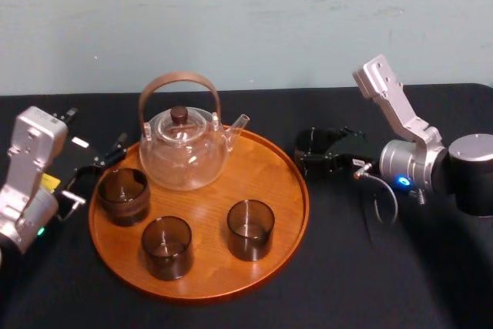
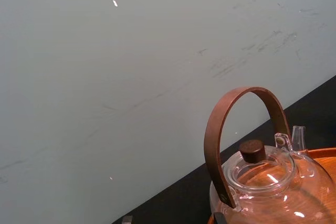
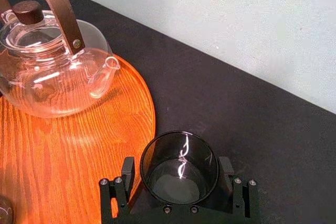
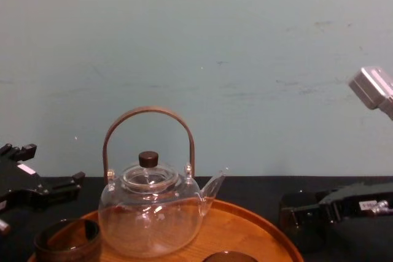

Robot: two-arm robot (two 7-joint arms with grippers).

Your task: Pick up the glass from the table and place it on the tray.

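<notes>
Right gripper (image 3: 177, 167) jaws open around smoked glass (image 3: 179, 150) just off wooden tray (image 1: 269, 167) at 3 o'clock, left gripper (image 1: 96, 175) at 9 o'clock, jaws wide

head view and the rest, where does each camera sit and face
Head: high, looking down on the tray, left gripper and right gripper at its sides.
Chest: low, looking across at the teapot, both grippers at the edges.
Left wrist: looking over the teapot at the wall.
Right wrist: looking down over its gripper at the glass beside the tray.
Shared: the teapot, in all four.
</notes>
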